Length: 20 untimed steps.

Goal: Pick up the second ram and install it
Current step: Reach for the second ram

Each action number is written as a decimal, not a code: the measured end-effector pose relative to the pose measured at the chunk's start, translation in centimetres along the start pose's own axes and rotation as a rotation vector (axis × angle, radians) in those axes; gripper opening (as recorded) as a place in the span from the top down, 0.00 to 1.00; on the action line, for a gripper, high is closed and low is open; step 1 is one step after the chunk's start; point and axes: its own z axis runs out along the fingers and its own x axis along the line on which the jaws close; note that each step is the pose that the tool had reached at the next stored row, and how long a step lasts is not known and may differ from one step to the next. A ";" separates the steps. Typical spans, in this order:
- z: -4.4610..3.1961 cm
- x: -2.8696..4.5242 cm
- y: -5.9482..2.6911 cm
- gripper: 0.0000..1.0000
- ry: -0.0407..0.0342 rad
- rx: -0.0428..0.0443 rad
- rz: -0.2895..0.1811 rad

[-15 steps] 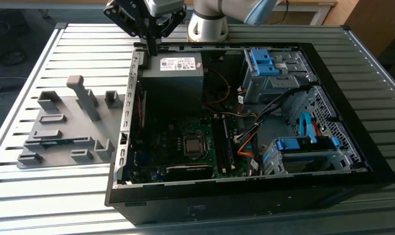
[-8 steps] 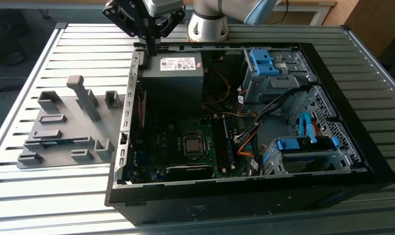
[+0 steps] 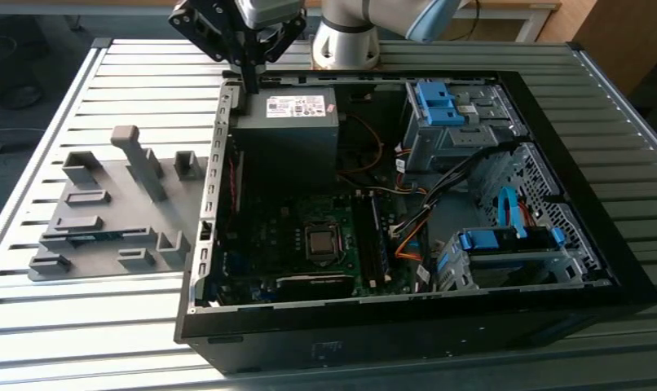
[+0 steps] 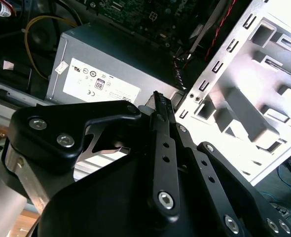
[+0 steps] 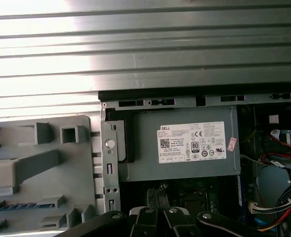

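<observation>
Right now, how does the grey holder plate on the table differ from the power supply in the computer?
The holder plate lies on the slatted table outside the case, at the exterior view's left; the power supply sits inside it. The holder plate is pale grey with raised blocks; the power supply is a darker plain box. The power supply bears a white label; the holder plate shows none. Both are grey.

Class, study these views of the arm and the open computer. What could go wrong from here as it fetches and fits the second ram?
1. The gripper hangs right by the case wall and the power supply; a sideways move could strike them.
2. The second ram seems to lie low in the grey holder among raised blocks; a skewed approach may hit those.
3. Loose cables lie beside the motherboard and could snag.
</observation>
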 end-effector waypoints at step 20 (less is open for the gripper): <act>0.02 0.41 -0.03 0.89 0.0001 0.0000 0.000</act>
